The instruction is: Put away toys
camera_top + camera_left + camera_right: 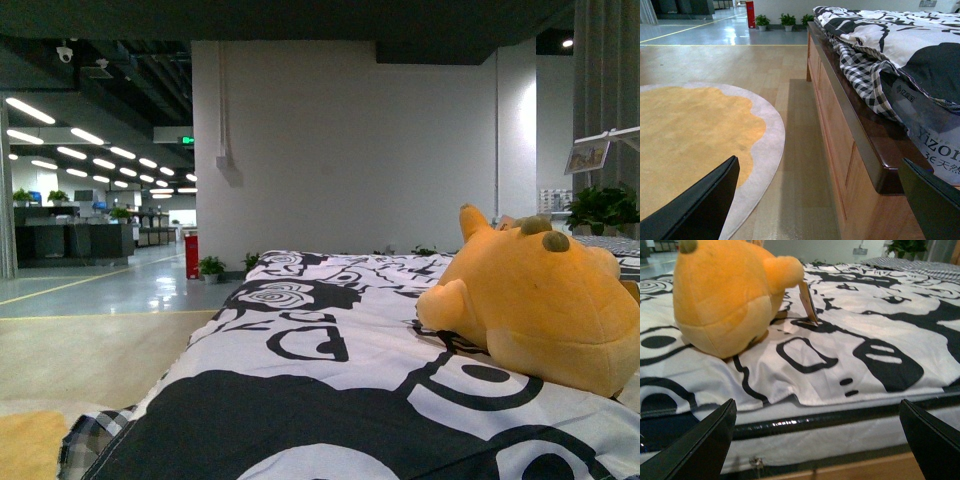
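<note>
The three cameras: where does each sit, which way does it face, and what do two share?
Front view: on the robot's body, level with the duvet, facing across it to the plush toy; no arm shows.
Left wrist view: low beside the bed frame, facing along it past the rug; left gripper open.
Right wrist view: at the duvet's edge, facing the plush toy; right gripper open.
Shared: front and right wrist both show the plush toy on the duvet.
</note>
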Controlling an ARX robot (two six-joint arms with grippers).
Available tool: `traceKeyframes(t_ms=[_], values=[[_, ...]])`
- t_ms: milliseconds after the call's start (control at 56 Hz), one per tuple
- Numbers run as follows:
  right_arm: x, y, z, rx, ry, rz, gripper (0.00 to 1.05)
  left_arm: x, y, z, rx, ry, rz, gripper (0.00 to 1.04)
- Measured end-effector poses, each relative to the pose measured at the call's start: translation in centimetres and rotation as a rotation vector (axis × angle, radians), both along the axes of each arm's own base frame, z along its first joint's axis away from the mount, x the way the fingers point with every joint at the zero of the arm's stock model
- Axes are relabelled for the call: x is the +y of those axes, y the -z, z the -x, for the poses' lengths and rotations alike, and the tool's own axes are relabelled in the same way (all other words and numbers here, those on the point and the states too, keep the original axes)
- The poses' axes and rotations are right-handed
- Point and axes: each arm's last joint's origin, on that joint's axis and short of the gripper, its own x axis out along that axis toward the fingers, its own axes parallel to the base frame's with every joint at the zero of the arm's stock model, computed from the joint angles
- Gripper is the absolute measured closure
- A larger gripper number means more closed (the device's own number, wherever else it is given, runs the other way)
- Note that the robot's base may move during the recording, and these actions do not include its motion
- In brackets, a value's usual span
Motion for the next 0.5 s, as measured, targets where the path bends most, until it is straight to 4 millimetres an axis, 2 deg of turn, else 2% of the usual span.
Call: traceKeyframes(t_ms=[161,286,500], values=[[0.9,-1.5,-1.9,-0.028,-0.037,0.015,0.06,0.0,0.0,0.0,0.0,0.0,0.0,0.06],[2.6,-3.2,-4.3,-0.071,-0.086,0.045,0.06,0.0,0.0,0.0,0.0,0.0,0.0,0.06],[5.1,-4.3,-7.3,-0.088,-0.134,0.075,0.06,0.0,0.0,0.0,0.0,0.0,0.0,0.06]])
